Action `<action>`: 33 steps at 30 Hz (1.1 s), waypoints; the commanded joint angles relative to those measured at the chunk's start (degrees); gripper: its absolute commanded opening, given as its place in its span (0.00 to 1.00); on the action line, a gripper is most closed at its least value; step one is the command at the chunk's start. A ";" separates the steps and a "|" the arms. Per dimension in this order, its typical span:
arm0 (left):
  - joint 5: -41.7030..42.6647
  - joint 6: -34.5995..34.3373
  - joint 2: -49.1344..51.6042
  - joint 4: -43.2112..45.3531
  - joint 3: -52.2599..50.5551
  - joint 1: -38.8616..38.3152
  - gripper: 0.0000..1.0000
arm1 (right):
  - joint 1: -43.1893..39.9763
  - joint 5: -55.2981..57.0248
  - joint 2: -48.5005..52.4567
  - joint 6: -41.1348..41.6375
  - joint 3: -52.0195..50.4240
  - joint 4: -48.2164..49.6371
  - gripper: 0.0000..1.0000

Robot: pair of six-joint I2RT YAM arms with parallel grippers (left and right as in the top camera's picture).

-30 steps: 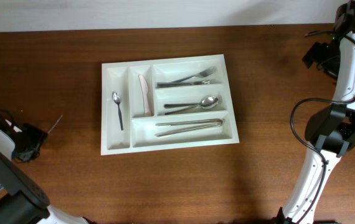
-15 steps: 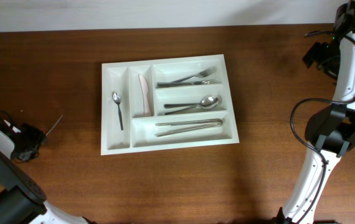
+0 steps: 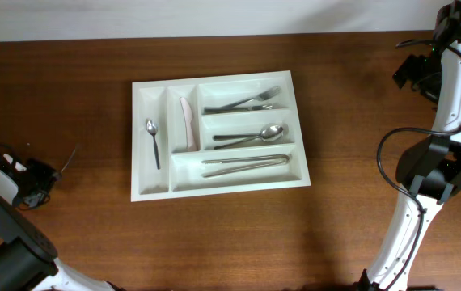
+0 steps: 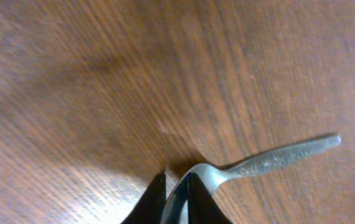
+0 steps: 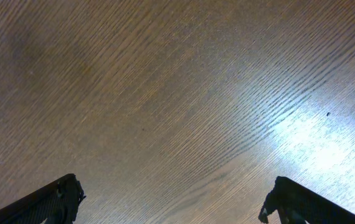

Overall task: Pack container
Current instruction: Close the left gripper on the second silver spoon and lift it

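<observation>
The white cutlery tray (image 3: 143, 144) lies mid-table with five compartments. It holds a small spoon (image 3: 154, 139), a pale knife (image 3: 187, 121), forks (image 3: 247, 103), a spoon (image 3: 255, 134) and long pieces (image 3: 245, 164). My left gripper (image 3: 51, 173) is at the table's far left, shut on the bowl of a metal spoon (image 4: 271, 160), whose handle (image 3: 70, 160) sticks out towards the tray. In the left wrist view the fingers (image 4: 176, 194) pinch the spoon's bowl just above the wood. My right gripper (image 5: 171, 199) is open and empty over bare wood at the far right.
The right arm (image 3: 449, 97) stands along the right edge, with a black cable (image 3: 388, 162) looping beside it. The left arm's base (image 3: 0, 242) fills the lower left corner. A white wall runs behind the table's back edge.
My left gripper has shifted slightly with the spoon at the table's left; the handle now points more upward. The right arm and tray have not moved.
</observation>
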 commanded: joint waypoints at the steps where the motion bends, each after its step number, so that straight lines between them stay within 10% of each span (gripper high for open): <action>1: -0.76 0.50 3.15 -0.50 -1.01 0.02 0.03 | -0.09 0.11 -2.10 -0.13 1.16 0.04 0.99; 18: 15.23 0.81 0.55 -0.66 6.88 -1.46 0.02 | -0.09 0.11 -2.10 -0.13 1.16 0.04 0.99; 33: -4.81 -4.52 -17.35 -7.50 12.04 -18.10 0.02 | -0.09 0.11 -2.10 -0.13 1.16 0.04 0.99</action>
